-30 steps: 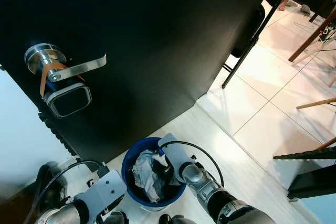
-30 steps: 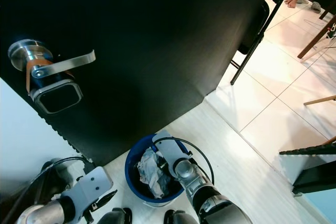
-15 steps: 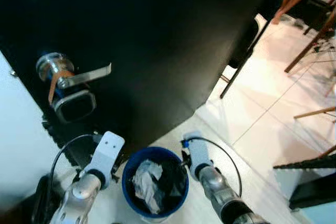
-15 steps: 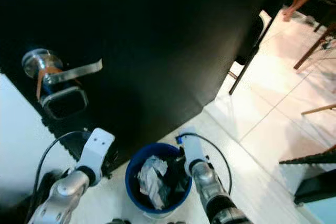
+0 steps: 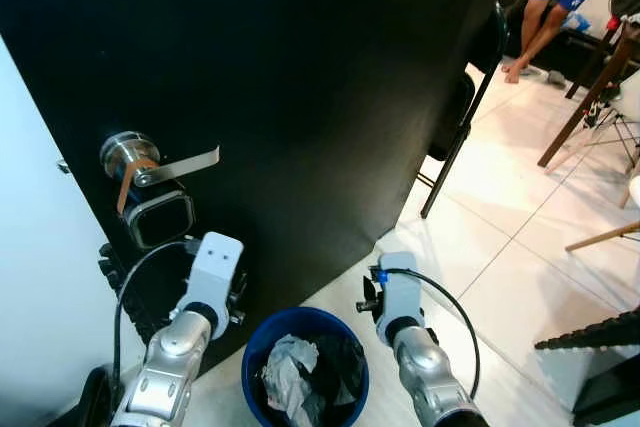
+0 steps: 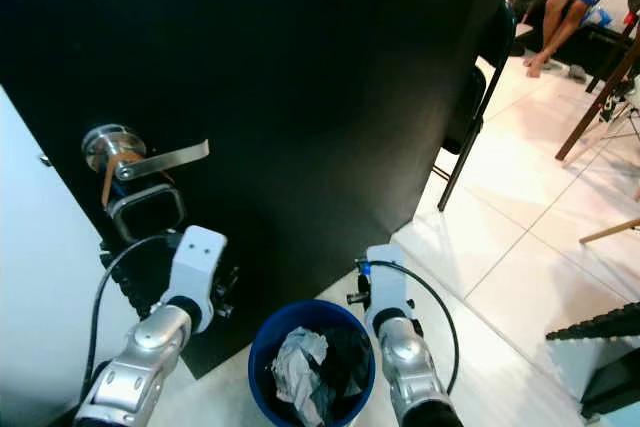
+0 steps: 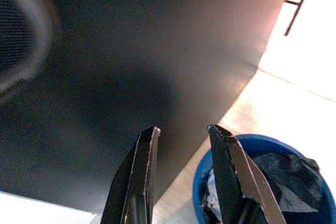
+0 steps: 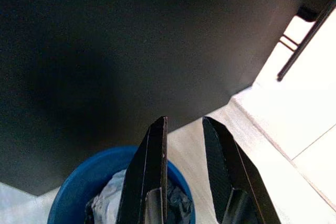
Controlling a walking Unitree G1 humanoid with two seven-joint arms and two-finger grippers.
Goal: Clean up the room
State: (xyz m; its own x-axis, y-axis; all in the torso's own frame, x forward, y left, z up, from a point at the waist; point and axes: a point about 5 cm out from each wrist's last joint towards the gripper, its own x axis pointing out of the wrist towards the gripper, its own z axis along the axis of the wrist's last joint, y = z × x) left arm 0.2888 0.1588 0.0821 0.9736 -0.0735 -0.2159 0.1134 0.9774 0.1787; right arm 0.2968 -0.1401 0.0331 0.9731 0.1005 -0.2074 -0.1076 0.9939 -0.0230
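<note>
Floor of pale tile meets a large black door with a silver lever handle. A blue bin stands at the door's foot, holding crumpled white paper and dark trash. The left gripper is raised before the door, beside the bin, its two black fingers slightly apart and empty. The right gripper hangs to the right of the bin, fingers likewise parted, holding nothing. A black folding chair leans near the door, and a person's legs show beyond.
</note>
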